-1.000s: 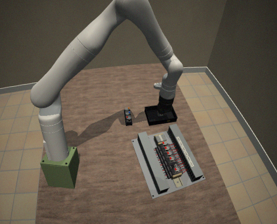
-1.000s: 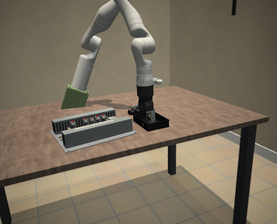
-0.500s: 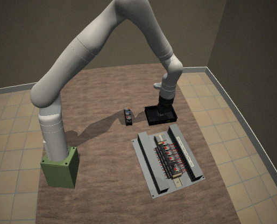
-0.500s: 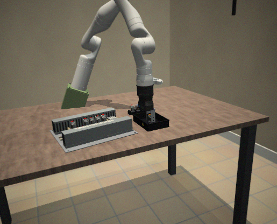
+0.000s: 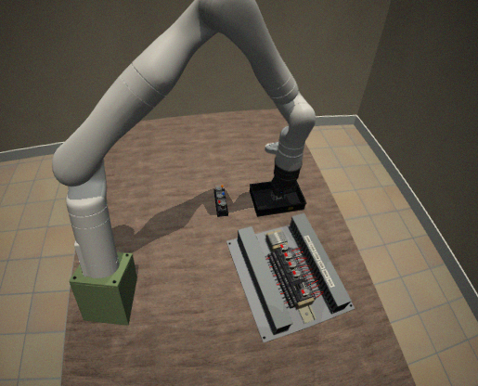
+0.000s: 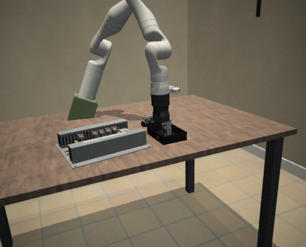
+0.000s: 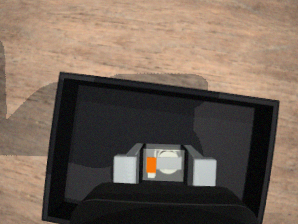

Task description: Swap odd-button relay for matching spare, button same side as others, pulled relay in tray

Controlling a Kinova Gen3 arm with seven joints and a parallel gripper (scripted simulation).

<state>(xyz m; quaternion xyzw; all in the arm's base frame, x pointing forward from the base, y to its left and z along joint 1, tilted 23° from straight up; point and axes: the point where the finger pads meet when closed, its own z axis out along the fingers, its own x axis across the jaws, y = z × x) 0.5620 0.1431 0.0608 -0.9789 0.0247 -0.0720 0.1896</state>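
Note:
My gripper [image 5: 278,196] [image 6: 167,130] [image 7: 162,157] points down inside the black tray [image 5: 278,211] [image 6: 176,138] [image 7: 125,125], shut on a relay with an orange button [image 7: 151,165]. The relay is upright and low between the tray walls; whether its blades touch the floor is hidden. In the row on the panel stand several relays with red buttons [image 5: 296,274] [image 6: 94,133]. One socket [image 5: 299,282] between the last red-button relay and the others is empty. The spare holder [image 5: 222,213] carries three spares, with a red button [image 5: 219,202], a blue button [image 5: 223,194] and an orange button [image 5: 222,186].
Two tall grey wire ducts [image 5: 263,278] [image 5: 322,266] flank the socket row on the mounting plate [image 5: 241,269]. Red wires run beside the sockets. The spare holder stands between the arm's green base [image 5: 104,297] and the tray.

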